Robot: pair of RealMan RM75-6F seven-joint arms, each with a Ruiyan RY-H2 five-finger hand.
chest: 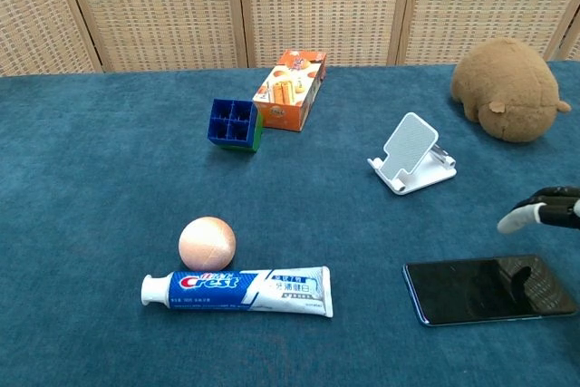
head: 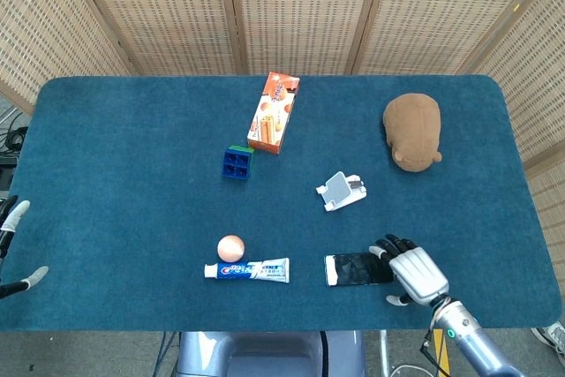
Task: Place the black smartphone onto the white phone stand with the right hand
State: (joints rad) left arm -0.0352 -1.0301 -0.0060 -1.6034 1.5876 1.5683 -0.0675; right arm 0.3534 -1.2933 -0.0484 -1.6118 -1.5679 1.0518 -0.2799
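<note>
The black smartphone [head: 357, 268] [chest: 485, 289] lies flat, screen up, near the table's front edge. The white phone stand [head: 341, 191] [chest: 410, 155] sits a little behind it, nothing on it. My right hand [head: 411, 271] [chest: 544, 209] hovers over the phone's right end with fingers spread and nothing in it; the chest view shows only its fingertips at the right border. My left hand [head: 12, 249] shows only as two fingertips at the far left edge of the head view, spread apart.
A toothpaste tube [head: 248, 270] and a peach ball [head: 230, 247] lie left of the phone. A blue block [head: 237, 163] and an orange box [head: 273, 113] sit further back. A brown plush toy [head: 412, 130] rests at the back right.
</note>
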